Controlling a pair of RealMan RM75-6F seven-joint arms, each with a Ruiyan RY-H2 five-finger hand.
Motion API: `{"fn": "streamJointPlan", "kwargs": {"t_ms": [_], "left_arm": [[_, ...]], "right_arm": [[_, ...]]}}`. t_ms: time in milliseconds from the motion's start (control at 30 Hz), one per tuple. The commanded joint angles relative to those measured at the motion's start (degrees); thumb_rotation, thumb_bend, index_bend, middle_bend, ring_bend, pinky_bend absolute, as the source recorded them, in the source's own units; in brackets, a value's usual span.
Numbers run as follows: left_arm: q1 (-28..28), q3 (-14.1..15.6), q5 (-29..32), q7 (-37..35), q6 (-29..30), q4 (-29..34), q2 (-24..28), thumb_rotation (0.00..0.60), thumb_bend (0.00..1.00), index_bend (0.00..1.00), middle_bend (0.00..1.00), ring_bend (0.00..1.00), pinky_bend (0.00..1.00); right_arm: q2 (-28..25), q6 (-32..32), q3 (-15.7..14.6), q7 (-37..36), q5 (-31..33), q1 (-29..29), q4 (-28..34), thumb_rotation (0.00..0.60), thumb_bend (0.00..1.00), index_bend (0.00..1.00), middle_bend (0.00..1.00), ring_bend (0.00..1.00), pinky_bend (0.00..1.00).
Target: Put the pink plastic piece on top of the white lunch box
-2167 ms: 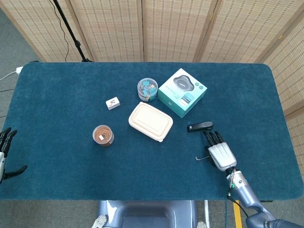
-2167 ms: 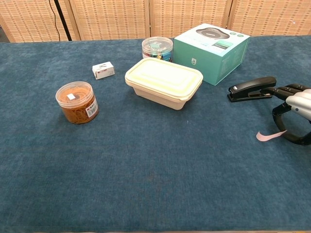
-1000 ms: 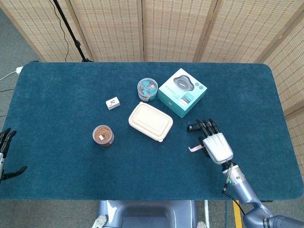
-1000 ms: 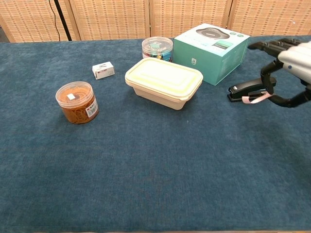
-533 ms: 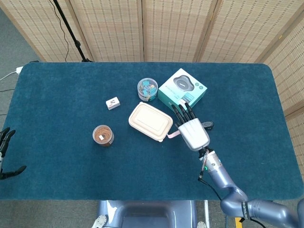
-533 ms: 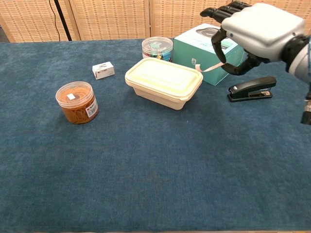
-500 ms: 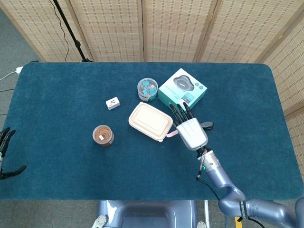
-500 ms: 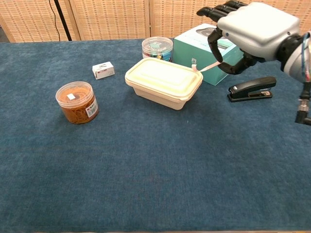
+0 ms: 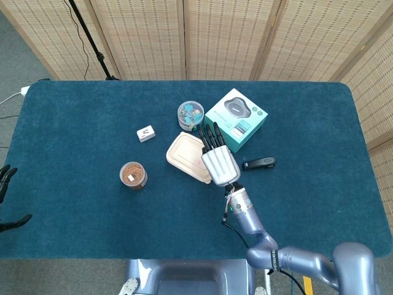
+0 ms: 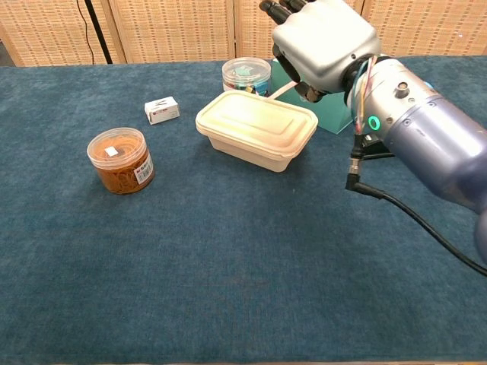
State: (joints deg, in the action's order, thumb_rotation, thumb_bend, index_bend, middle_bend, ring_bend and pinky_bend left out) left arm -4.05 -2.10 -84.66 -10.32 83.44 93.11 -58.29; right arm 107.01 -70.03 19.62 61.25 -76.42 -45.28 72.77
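The white lunch box (image 9: 186, 156) (image 10: 257, 128) lies with its lid on at the middle of the blue table. My right hand (image 9: 218, 160) (image 10: 323, 40) hovers over its right end, palm down, fingers pointing to the far side. It pinches the pink plastic piece (image 10: 282, 90), a thin strip that hangs from under the hand down toward the lid's far right corner. In the head view the hand hides the strip. My left hand (image 9: 5, 178) stays at the far left edge, off the table, its fingers apart and holding nothing.
A teal box (image 9: 236, 120) (image 10: 335, 76) and a clear jar of clips (image 9: 190, 115) (image 10: 246, 74) stand just behind the lunch box. A black stapler (image 9: 259, 163) lies to its right. An orange jar (image 10: 120, 160) and a small white box (image 10: 162, 110) sit to the left.
My right hand has lifted the pink piece from the cloth near the stapler and carried it left, from beside the lunch box to over its right end. The left hand has not moved.
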Motion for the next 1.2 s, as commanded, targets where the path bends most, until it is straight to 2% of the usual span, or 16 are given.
{"fn": "streamJointPlan", "kwargs": {"t_ms": [33,300,900,967,1133,1200], "left_arm": [[0.01,-0.05,0.13,-0.57,-0.06,-0.03,0.21,0.600,0.04,0.00,0.00,0.00,0.00],[-0.25,-0.28,0.72,-1.79,-0.75,-0.23,0.65,0.600,0.04,0.00,0.00,0.00,0.00],[-0.44,-0.50,1.48,-1.67,-1.31,-0.10,0.70,0.600,0.04,0.00,0.00,0.00,0.00],[-0.47,-0.50,1.48,-1.64,-1.35,-0.08,0.70,0.600,0.04,0.00,0.00,0.00,0.00],[-0.45,-0.53,1.60,-1.46,-1.34,-0.04,0.69,0.600,0.04,0.00,0.00,0.00,0.00],[-0.42,-0.51,1.58,-1.64,-1.34,-0.02,0.74,0.600,0.04,0.00,0.00,0.00,0.00]], "right_arm": [[3.59,-1.40,0.69,3.74,2.28,-1.51,-4.80,0.600,0.44,0.62,0.00,0.00,0.00],[7.74,-3.03,-0.42,2.45,2.42,-2.46,-12.12,0.600,0.44,0.62,0.00,0.00,0.00],[13.88,-4.97,-0.17,-0.09,2.10,-5.00,-20.32,0.600,0.44,0.60,0.00,0.00,0.00],[13.97,-4.77,-0.18,-0.32,2.33,-4.93,-20.17,0.600,0.44,0.54,0.00,0.00,0.00],[13.98,-4.25,0.48,0.33,4.14,-4.41,-17.92,0.600,0.44,0.21,0.00,0.00,0.00],[13.57,-4.42,0.67,1.06,4.23,-4.52,-17.26,0.600,0.44,0.14,0.00,0.00,0.00]]}}
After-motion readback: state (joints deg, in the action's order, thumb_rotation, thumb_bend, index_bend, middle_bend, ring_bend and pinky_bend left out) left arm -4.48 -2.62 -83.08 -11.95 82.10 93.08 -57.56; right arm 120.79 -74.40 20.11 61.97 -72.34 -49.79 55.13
